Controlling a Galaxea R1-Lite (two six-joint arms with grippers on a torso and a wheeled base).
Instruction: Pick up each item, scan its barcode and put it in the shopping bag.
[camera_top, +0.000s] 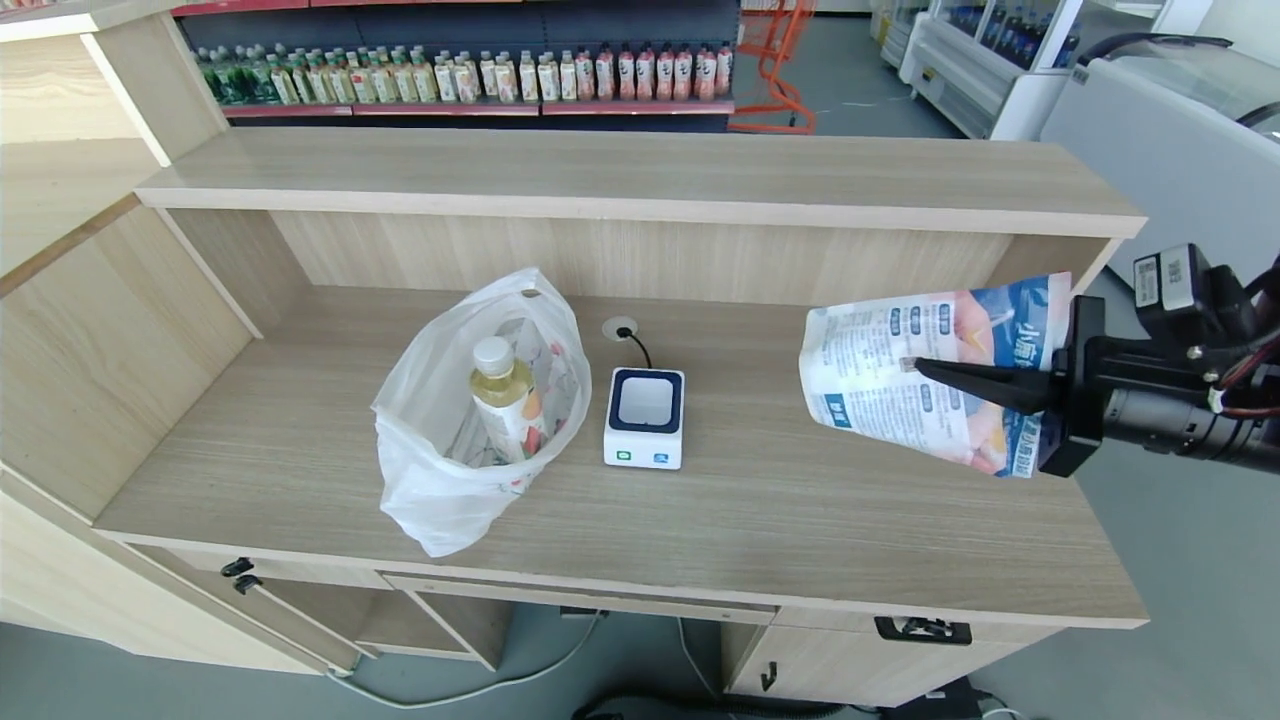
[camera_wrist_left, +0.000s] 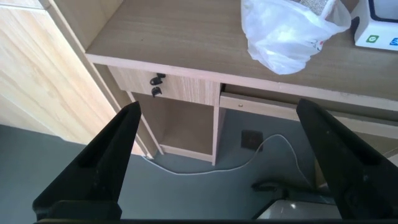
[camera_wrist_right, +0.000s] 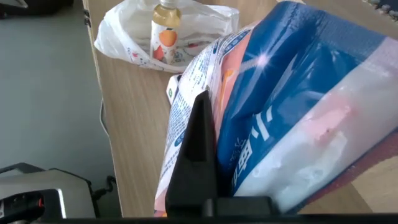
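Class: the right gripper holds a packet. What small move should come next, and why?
Probably swing the packet leftward until it hangs over the scanner. The right gripper is shut on it, in the air to the scanner's right, so it likely has not been scanned; the bag, with a bottle inside, lies left of the scanner.

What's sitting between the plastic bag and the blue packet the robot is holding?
The white scanner on the counter, seen in the head view.

Small print covers the packet (camera_top: 880, 375), but none of it reads clearly.
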